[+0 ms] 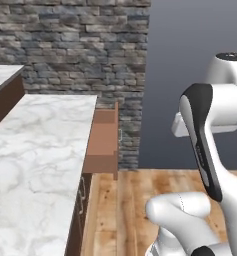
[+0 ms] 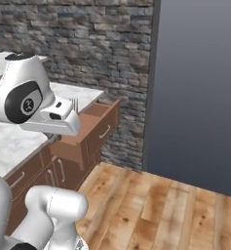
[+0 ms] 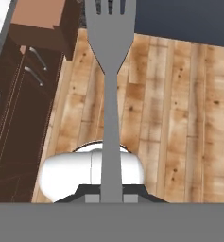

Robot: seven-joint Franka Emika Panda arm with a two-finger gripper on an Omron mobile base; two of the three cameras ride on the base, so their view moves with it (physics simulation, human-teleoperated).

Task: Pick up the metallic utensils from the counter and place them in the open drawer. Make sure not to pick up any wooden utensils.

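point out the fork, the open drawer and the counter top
fork (image 3: 109, 71), hand view, on the neck below its tines
open drawer (image 1: 101, 141), left base view, on its wooden inside
counter top (image 1: 35, 150), left base view, on the bare marble

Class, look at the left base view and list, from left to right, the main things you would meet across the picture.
marble counter → open drawer → grey wall → robot arm
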